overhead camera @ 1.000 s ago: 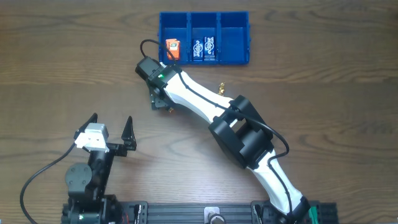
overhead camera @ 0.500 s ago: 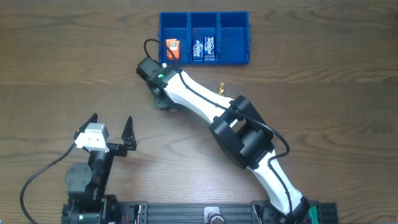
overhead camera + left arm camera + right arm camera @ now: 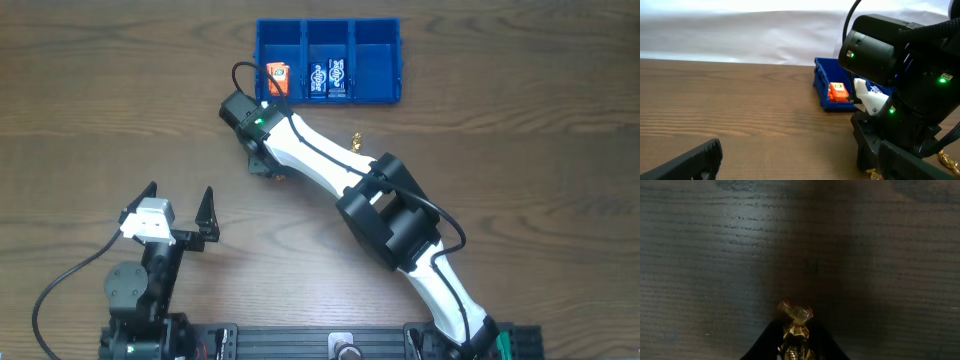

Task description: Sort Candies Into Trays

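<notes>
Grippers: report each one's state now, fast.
Left gripper: open, holding nothing.
Right gripper: shut on a gold-wrapped candy.

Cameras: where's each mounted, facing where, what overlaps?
Top view: fixed overhead, looking down on table, blue tray, both arms.
Left wrist view: on left arm, facing across table toward tray and right arm; left claw open.
Right wrist view: facing down at table; right claw pinches gold candy.
Shared: top and left wrist both show tray.
</notes>
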Controlling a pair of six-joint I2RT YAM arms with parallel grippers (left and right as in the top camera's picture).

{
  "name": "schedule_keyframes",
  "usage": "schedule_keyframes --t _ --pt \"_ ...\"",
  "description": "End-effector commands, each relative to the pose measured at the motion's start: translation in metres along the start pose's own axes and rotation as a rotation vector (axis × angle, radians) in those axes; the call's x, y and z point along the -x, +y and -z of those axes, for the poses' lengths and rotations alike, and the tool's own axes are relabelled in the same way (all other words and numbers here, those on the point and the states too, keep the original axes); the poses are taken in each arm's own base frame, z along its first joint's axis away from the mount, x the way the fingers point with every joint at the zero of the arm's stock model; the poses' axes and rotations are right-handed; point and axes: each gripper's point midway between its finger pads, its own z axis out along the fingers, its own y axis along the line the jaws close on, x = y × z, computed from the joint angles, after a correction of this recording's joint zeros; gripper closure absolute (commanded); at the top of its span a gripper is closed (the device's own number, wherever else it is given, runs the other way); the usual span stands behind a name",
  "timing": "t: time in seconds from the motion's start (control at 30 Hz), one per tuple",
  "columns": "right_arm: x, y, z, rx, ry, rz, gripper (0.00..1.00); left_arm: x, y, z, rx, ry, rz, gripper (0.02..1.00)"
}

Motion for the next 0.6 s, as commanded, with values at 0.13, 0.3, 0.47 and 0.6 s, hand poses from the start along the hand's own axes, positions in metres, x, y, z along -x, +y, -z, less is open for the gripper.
schedule_keyframes --t 0.13,0.3,0.47,0.6 --pt "0.062 -0.046 0.095 -0.022 -0.239 -0.029 0.904 -0.016 0.000 -0.001 -0.008 0.047 0.005 0.020" --pt "0.103 -0.103 0.172 -0.051 -0.426 -0.103 0.904 -0.016 0.000 -0.001 -0.008 0.047 0.005 0.020" --pt "0.146 -0.169 0.200 -0.079 -0.536 -0.189 0.906 -0.016 0.000 -0.001 -0.007 0.047 0.005 0.023" --pt "0.167 -0.196 0.184 -0.105 -0.540 -0.202 0.906 -0.016 0.000 -0.001 -0.008 0.047 0.005 0.023"
